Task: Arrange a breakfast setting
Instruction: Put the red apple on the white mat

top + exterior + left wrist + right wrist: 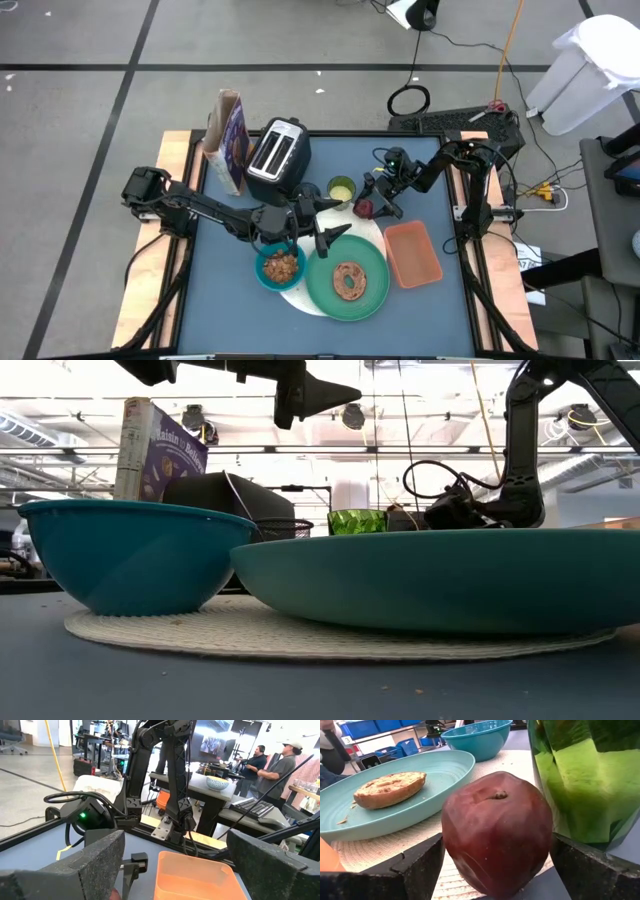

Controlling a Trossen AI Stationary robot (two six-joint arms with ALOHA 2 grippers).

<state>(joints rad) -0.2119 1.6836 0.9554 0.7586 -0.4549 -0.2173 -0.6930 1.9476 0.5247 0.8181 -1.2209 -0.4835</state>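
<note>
Both grippers are open as far as we can see: right gripper (372, 203) straddles the small red fruit (497, 832) beside the yellow-green cup (341, 189), left gripper (318, 222) hovers over the large green plate (375, 290).

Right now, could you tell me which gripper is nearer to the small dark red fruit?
Right. The right gripper has its open fingers on either side of the red fruit; the left gripper hovers open above the green plate.

Left gripper (322, 222) raised mid-table, fingers spread — right gripper (372, 203) low, fingers apart.
</note>
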